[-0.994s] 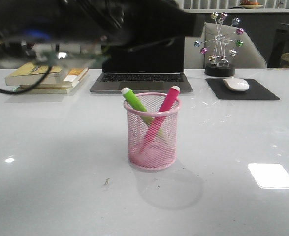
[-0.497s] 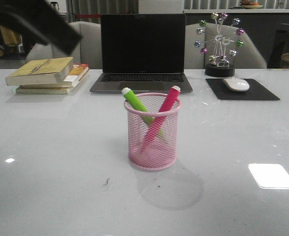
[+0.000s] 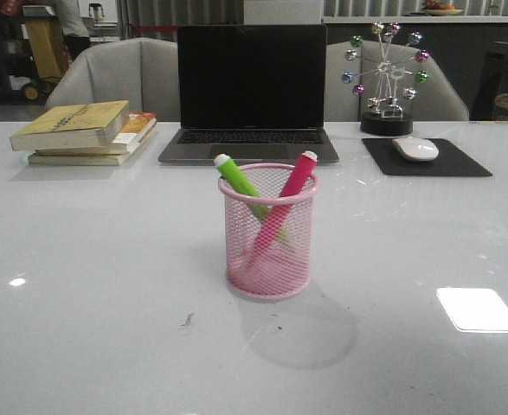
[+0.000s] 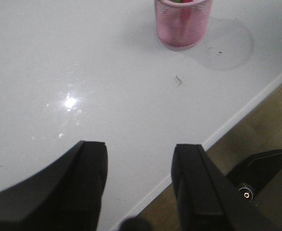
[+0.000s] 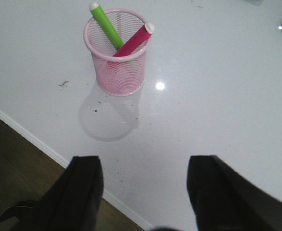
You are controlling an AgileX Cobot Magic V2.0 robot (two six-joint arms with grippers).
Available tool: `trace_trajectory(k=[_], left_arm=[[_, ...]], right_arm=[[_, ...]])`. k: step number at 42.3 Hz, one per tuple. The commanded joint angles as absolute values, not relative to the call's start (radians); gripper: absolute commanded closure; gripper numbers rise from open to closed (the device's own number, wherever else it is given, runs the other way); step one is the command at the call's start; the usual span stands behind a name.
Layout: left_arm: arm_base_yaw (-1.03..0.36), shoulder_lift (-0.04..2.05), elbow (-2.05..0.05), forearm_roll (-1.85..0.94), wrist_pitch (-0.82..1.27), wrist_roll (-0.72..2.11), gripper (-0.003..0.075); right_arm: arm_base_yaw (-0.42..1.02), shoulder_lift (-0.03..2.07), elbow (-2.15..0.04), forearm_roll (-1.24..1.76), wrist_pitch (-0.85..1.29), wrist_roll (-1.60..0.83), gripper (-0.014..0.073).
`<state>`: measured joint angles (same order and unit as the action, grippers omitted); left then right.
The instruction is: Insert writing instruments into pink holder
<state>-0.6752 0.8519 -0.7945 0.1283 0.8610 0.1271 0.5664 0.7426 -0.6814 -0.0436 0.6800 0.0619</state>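
Both grippers hang with their jaws apart and nothing between them. Seen from its own wrist camera, the left gripper [image 4: 140, 166] hovers over the near edge of the white table [image 3: 80, 285], its dark fingers [image 4: 88, 163] spread and empty. The right gripper [image 5: 145, 185] does likewise at the near edge, fingers wide and bare. Neither arm shows in the front view, so both sit well back from the work.

The pink holder [image 3: 268, 238] stands upright near the middle of the table, nearer than the laptop [image 3: 249, 86]. Both writing instruments are inside it. The green marker [image 3: 236, 180] leans to the left, its white end sticking out above the rim; the pink marker [image 3: 294, 183] leans to the right, its white end also above the rim. The two cross inside the mesh, lower ends resting toward the cup's base.

No other pen lies on the table in any view. At the far side sit a stack of books [image 3: 85, 131] on the left, and on the right a mouse [image 3: 415, 148] on its dark pad [image 3: 427, 160] and a small ferris-wheel ornament [image 3: 385, 78], none of which belong to the job.

Judging from this, the task looks complete: both markers are housed, the cup is steady, and nothing seems left but for the arms to rest.
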Motion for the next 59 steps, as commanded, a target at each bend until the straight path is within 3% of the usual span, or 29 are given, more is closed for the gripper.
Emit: trace_trajectory(k=[1, 7, 17, 27, 33, 59], left_arm=[[-0.725, 0.795, -0.787, 0.145, 0.820, 0.077, 0.0337], [-0.731, 0.724, -0.738, 0.180, 0.820, -0.095, 0.0337], [-0.731, 0.700, -0.723, 0.180, 0.809, -0.107, 0.0342], [-0.731, 0.700, -0.723, 0.180, 0.801, -0.107, 0.0526], [-0.731, 0.700, -0.723, 0.180, 0.786, -0.107, 0.0628], [-0.731, 0.697, -0.722, 0.176, 0.782, -0.107, 0.0627]], right_arm=[[0.567, 0.736, -0.706, -0.047, 0.609, 0.060, 0.0094], [0.567, 0.736, -0.706, -0.047, 0.610, 0.060, 0.0094], [0.567, 0.736, -0.706, -0.048, 0.617, 0.060, 0.0120], [0.567, 0.736, -0.706, -0.071, 0.644, 0.059, 0.0419], [0.567, 0.736, -0.706, -0.071, 0.639, 0.059, 0.0542], [0.567, 0.735, -0.706, -0.071, 0.642, 0.059, 0.0536]])
